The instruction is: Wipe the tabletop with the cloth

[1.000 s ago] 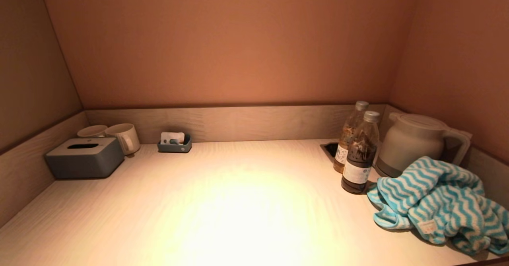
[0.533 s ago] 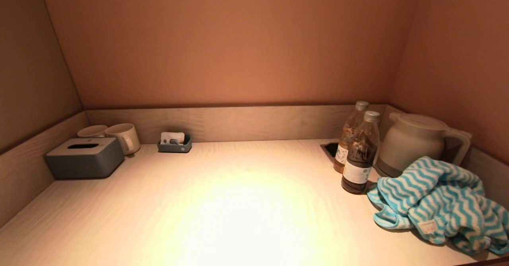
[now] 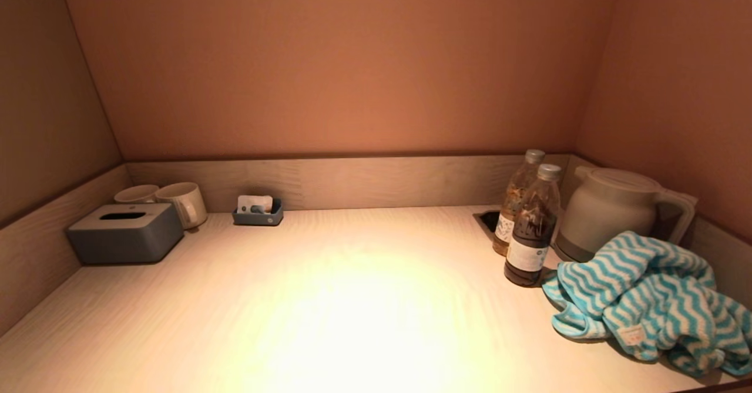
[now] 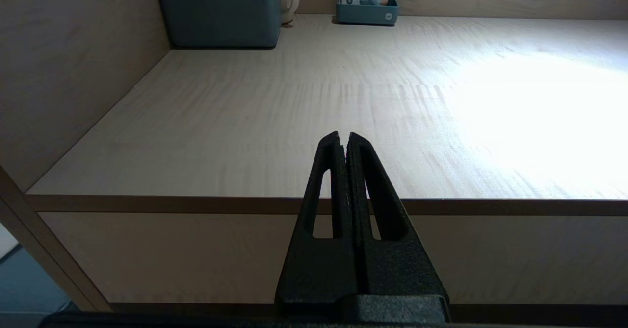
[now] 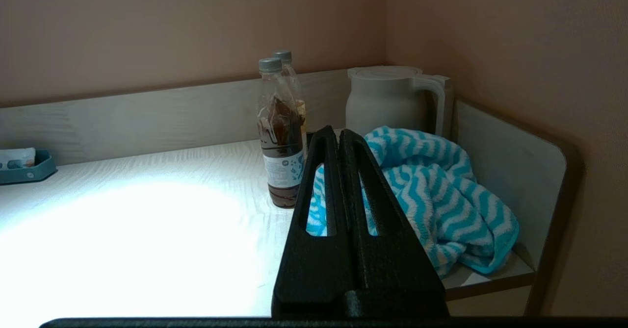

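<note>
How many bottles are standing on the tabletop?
2. The dark bottle stands nearer, just left of the striped cloth. The paler bottle stands close behind it, beside the kettle. No other bottle shows in any view.

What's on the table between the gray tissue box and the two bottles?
In the head view, only the small blue tray lies between the tissue box and the bottles. It sits toward the back.

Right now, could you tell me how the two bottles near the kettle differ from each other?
The front bottle holds dark brown liquid; the back bottle holds a paler, amber one. The front bottle stands nearer the cloth; the back bottle stands closer to the rear wall, partly hidden. Both are upright, clear, grey-capped, with white labels.
</note>
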